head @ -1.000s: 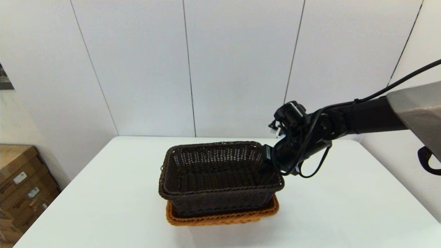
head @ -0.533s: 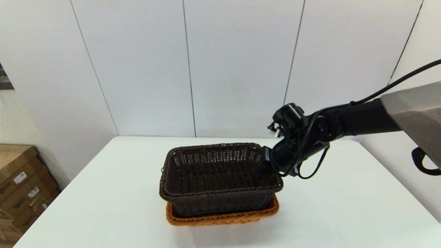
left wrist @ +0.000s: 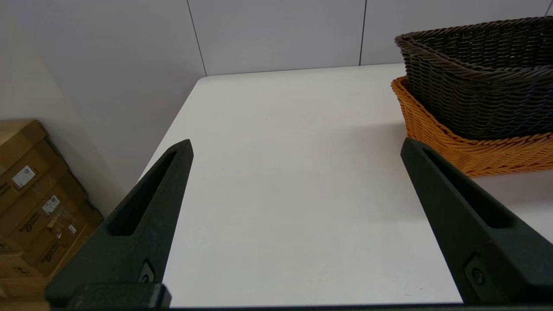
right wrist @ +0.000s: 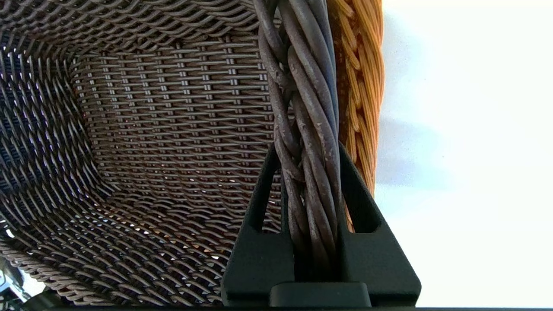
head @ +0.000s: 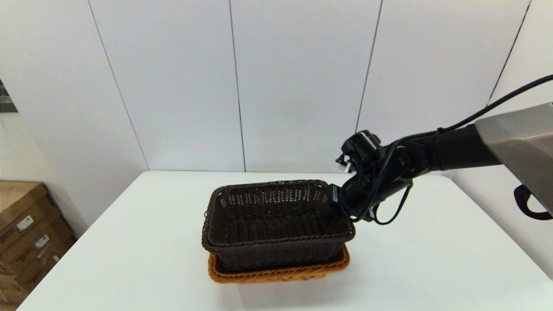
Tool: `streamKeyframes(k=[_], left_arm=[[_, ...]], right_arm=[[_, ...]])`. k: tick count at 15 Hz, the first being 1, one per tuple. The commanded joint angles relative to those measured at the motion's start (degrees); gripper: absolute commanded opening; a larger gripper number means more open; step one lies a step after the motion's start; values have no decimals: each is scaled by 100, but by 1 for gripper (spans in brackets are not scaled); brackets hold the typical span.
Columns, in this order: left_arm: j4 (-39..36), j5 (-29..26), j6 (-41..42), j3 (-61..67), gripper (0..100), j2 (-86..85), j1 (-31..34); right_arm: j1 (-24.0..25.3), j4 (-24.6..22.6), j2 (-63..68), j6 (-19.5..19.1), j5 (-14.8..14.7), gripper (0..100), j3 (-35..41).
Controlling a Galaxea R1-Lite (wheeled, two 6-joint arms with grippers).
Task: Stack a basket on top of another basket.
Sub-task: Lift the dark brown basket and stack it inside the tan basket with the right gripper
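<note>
The dark brown basket (head: 272, 220) sits inside the orange-tan basket (head: 281, 272) near the middle of the white table (head: 129, 259). My right gripper (head: 335, 209) is shut on the dark basket's right rim. In the right wrist view the braided dark rim (right wrist: 309, 129) runs between my right gripper's (right wrist: 307, 149) two fingers, with the orange rim (right wrist: 360, 99) just outside it. My left gripper (left wrist: 296, 147) hangs open over bare table left of both baskets, the dark basket (left wrist: 484, 82) and the orange basket (left wrist: 475, 147), holding nothing.
Cardboard boxes (head: 26, 233) stand on the floor beyond the table's left edge. A white panelled wall (head: 276, 86) rises behind the table. The right arm (head: 453, 151) reaches in from the right above the table.
The dark basket has sunk a little lower into the orange basket, and my right gripper has come down slightly with it, still shut on the rim.
</note>
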Motion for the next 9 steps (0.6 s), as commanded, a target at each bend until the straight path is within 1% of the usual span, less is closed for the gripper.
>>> streamKeyframes(k=[1, 7, 9], left_arm=[[-1, 1, 1, 0, 100, -2, -4], [-1, 1, 1, 0, 100, -2, 5], [-1, 1, 1, 0, 100, -2, 5]], right_arm=[[0, 15, -25, 25, 3, 100, 1], [-35, 33, -122, 60, 3, 100, 1], [-123, 33, -377, 34, -6, 100, -8]])
